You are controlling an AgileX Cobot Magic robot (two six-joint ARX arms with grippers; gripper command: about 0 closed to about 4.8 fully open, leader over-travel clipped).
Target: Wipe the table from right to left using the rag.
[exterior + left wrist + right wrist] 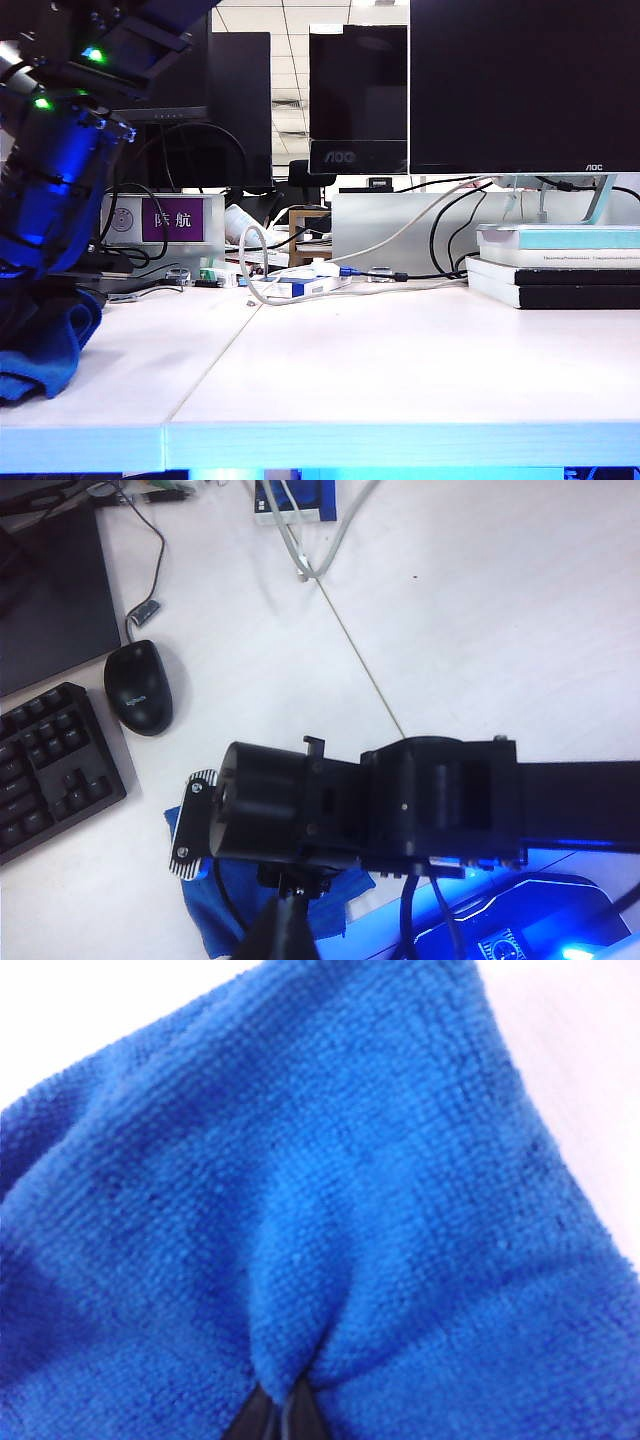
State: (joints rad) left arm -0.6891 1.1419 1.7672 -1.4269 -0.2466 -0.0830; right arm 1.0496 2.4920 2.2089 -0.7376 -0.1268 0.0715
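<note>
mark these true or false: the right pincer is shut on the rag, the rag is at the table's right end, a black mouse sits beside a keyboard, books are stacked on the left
1. The right pincer is shut on the rag. True.
2. In the exterior view the rag lies at the right end of the table. False: it is at the left end, under the arm.
3. A black mouse sits beside a keyboard. True.
4. The books are stacked on the left of the exterior view. False: they are on the right, below a monitor.
</note>
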